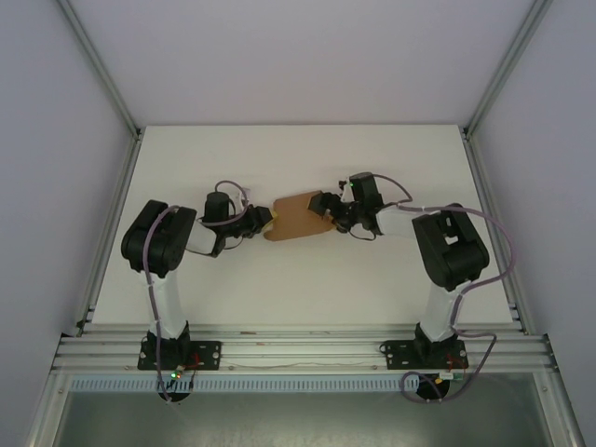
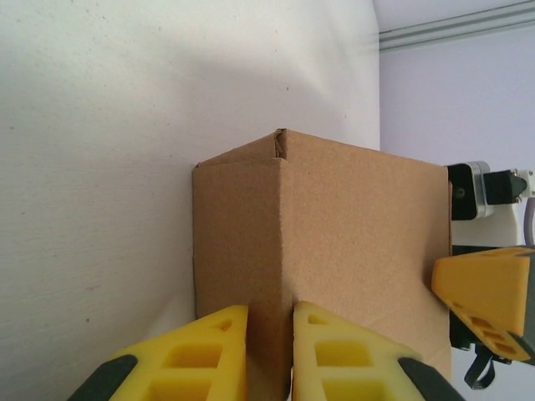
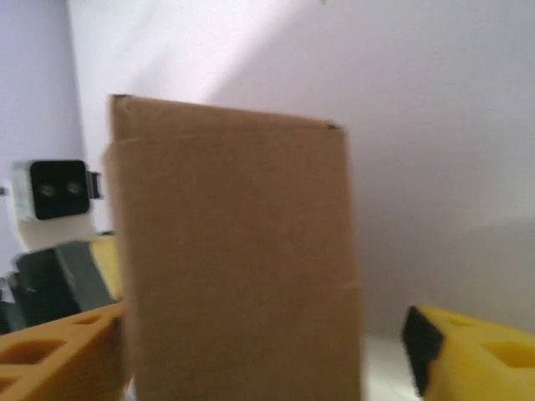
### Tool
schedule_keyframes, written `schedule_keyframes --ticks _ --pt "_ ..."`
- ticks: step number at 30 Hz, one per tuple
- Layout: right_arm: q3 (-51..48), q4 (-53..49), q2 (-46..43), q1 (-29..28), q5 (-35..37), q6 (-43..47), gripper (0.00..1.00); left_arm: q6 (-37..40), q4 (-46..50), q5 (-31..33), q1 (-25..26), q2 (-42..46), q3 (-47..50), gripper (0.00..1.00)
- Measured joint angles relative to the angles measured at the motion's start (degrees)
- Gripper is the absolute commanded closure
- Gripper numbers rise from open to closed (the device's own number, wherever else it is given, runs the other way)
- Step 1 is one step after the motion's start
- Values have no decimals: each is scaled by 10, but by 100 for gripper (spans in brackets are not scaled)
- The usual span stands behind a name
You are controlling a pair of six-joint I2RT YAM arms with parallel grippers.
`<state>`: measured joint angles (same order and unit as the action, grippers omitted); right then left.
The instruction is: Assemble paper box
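One brown paper box (image 1: 300,216) at centre frame, on one white surface (image 1: 298,158). Two robot arms: the left arm (image 1: 163,244) at lower left and the right arm (image 1: 447,247) at lower right. Two pincers, the left pincer (image 1: 264,222) and the right pincer (image 1: 328,207), each with two yellow fingers (image 2: 192,351), four in all.

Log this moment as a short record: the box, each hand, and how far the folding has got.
item: paper box, plain brown cardboard, already folded into a box shape
place: mid-table, between the two arms
resting or lifted: cannot tell
left hand: shut on a folded corner edge of the box
right hand: open, fingers either side of the box's other end; one is against the cardboard, the other stands apart
progress: side walls are up; whether the ends are closed is hidden
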<state>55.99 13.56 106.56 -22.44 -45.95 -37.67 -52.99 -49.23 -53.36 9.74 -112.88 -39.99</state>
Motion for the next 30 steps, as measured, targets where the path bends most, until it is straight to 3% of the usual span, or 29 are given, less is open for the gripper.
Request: schedule_keyframes --ticks 3,7,9,11,16,21,24,30 --pt "1 32 3 0 -24 -24 52 11 18 3 0 8 -2 75" --pt "1 44 -4 0 -34 -32 57 25 31 4 0 18 -6 58" --pt "0 35 -19 0 -33 -32 57 35 37 1 0 31 -7 34" --pt "-2 20 -43 0 -26 -30 56 51 49 2 0 60 -9 1" --pt "5 -68 -116 3 13 -41 57 184 146 50 21 186 -22 0" --pt "61 -211 -131 24 26 -67 55 430 311 193 135 302 -68 0" --pt "87 -285 -131 45 13 -87 58 559 376 234 192 329 -81 0" --pt "124 -385 -122 82 -54 -135 59 720 500 285 224 320 -103 0"
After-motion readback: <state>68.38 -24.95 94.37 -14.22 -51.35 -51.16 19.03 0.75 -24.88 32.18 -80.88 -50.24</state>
